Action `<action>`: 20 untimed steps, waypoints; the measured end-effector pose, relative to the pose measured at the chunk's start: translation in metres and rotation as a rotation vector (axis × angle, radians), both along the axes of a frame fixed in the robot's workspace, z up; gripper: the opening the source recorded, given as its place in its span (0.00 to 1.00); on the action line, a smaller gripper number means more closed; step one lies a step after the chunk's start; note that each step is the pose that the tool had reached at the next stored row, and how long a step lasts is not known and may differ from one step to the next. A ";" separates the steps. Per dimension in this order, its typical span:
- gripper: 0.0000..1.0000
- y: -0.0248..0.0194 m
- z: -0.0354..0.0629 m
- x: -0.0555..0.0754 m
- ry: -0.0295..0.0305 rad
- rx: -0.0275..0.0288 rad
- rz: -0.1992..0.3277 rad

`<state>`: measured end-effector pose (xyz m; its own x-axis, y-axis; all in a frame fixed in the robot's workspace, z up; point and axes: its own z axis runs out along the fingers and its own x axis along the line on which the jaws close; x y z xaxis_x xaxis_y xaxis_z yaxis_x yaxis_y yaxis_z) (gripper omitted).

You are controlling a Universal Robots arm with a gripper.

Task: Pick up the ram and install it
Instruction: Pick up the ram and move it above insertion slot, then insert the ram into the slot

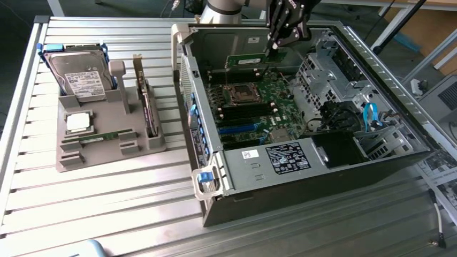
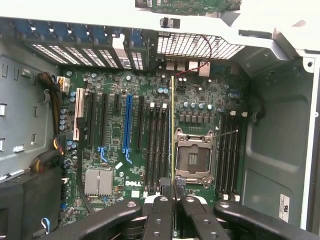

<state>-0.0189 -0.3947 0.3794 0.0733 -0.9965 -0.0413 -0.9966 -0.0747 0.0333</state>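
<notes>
My gripper [image 2: 173, 202] is squeezed shut on the ram [image 2: 172, 130]. I hold it edge-down above the board, just beside the socket [image 2: 193, 157], so it lines up with the long slots [image 2: 157, 145].

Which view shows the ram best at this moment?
The exterior view: the ram shows its green face and pale label, held by the gripper. The wrist view shows it edge-on, a thin line over the motherboard.
</notes>
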 end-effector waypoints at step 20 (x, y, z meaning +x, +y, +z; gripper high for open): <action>0.12 0.0000 -0.0084 0.000 -0.0002 0.0000 0.000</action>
